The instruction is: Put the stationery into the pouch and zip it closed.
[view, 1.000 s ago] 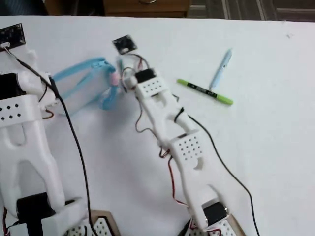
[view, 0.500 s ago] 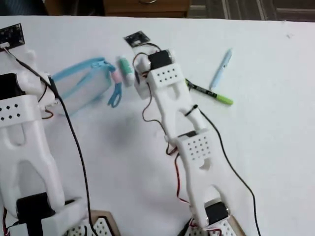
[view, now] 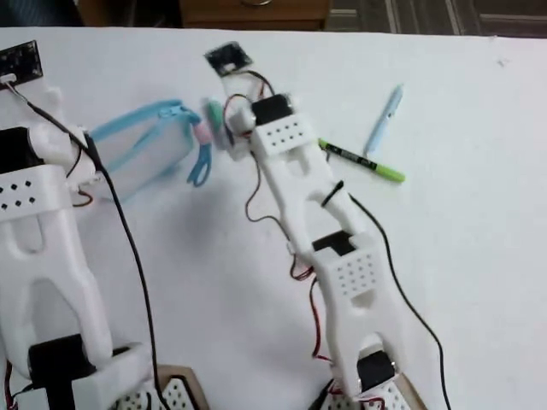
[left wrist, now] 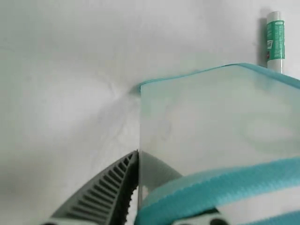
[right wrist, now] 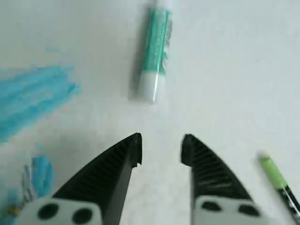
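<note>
1. The left gripper (left wrist: 137,161) is clamping the edge of the clear, blue-trimmed pouch (view: 141,152). One grey finger is showing, pressed against the clear wall.
2. The pouch is sitting at the left side of the desk (view: 479,256), right in front of the left arm. Its blue strap loop is hanging at the end that faces the right arm.
3. The right gripper (right wrist: 161,150) is hanging open above the desk with nothing between its two dark fingers. The fingertips are pointing toward the glue stick (right wrist: 155,51) and are not touching it.
4. The glue stick (green body, white ends) is lying flat on the desk, outside the pouch. In the high view it is lying just beside the strap end of the pouch, between the pouch and the right gripper.
5. A green marker (view: 359,160) is lying on the desk on the far side of the right arm, well apart from the pouch. Its nearer end is reaching close to the arm's wrist.
6. A blue pen (view: 385,118) is lying just beyond the marker, with its lower end coming down near the marker's middle. I cannot tell whether the two are touching.
</note>
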